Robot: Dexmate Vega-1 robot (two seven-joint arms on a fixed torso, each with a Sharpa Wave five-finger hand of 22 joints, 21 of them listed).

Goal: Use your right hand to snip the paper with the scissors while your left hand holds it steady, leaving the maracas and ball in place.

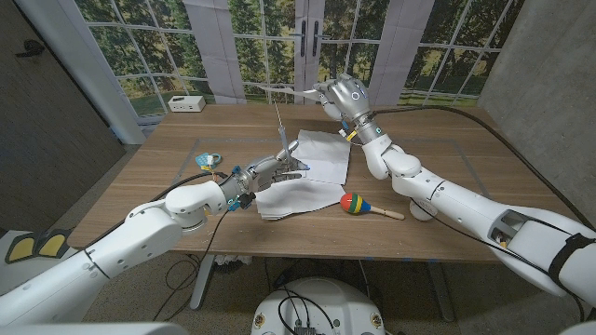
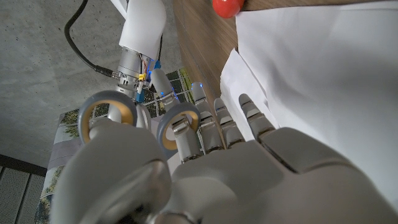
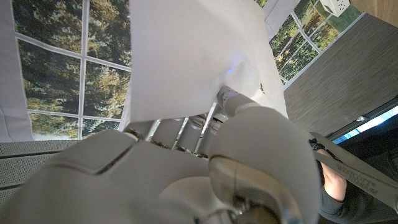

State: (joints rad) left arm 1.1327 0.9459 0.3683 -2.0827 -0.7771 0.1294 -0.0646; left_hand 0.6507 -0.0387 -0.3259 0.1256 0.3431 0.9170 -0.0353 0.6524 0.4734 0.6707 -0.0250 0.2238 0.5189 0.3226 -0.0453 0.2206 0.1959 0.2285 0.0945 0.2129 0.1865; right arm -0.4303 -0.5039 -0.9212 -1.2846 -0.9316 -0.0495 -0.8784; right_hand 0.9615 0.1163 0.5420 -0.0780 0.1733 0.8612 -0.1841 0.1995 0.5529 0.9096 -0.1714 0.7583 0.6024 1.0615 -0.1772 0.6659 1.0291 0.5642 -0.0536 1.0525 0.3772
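The right hand (image 1: 343, 95) hangs raised over the far part of the table (image 1: 158, 167), clenched, and as far as the right wrist view lets me judge it is pinching a white sheet of paper, held up in the air. The sheet (image 3: 186, 56) lies across its fingertips in that same view. The left hand (image 1: 270, 168) is lower and nearer the robot, grasping the scissors by their ring handles, its fingers (image 2: 249, 118) stretched out with the tips at the edge of the paper (image 1: 321, 156) that lies on the table just beyond them; whether they press down cannot be told. The maraca (image 1: 355, 203) sits beside that paper, off to the left hand's right and well below the right hand. The ball (image 1: 207, 159) lies apart on the left hand's other side. Paper is light, limp and slippery on wood, so it will probably slide or buckle under the blades unless it is pinned. The left hand should work the scissors while the right hand keeps the sheet taut. The scissors are stiff and need a firm hold through the handles, the blades meeting a free edge that faces the left hand.
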